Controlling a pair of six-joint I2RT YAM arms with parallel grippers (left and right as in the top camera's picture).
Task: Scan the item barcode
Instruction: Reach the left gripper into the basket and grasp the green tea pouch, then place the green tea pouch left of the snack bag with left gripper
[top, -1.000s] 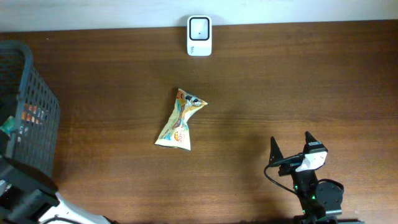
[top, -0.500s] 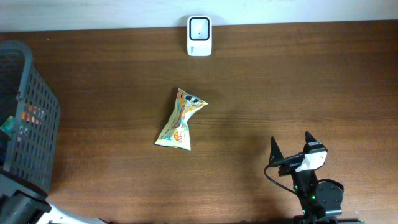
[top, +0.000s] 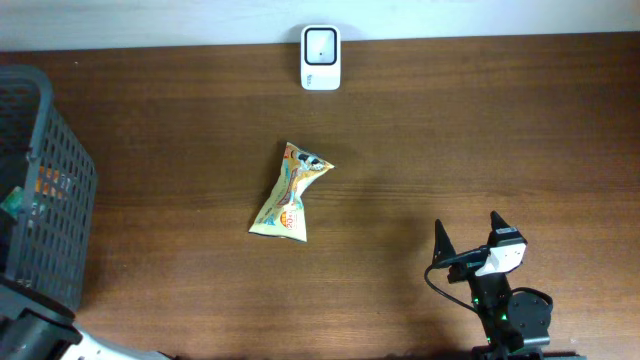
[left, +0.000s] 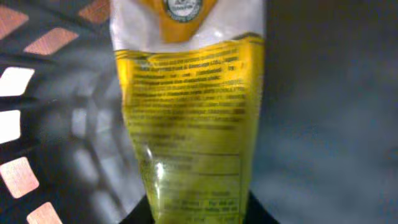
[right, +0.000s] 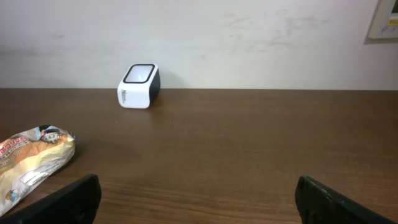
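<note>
Table (top: 480, 150): unchanged.
Basket (top: 50, 170), left edge: contains the yellow packet (left: 189, 124), judged the item to scan.
Snack packet (top: 288, 192), mid-table: unmoved.
Scanner (top: 321, 45), far edge: well apart from basket.
Left gripper (left: 198, 214): newly clamped on yellow packet; lift-out likely next.
Right gripper (top: 468, 226): spread wide, empty.

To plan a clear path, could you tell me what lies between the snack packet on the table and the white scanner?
Nothing; the overhead view shows only bare wooden tabletop between the snack packet and the white scanner.
</note>
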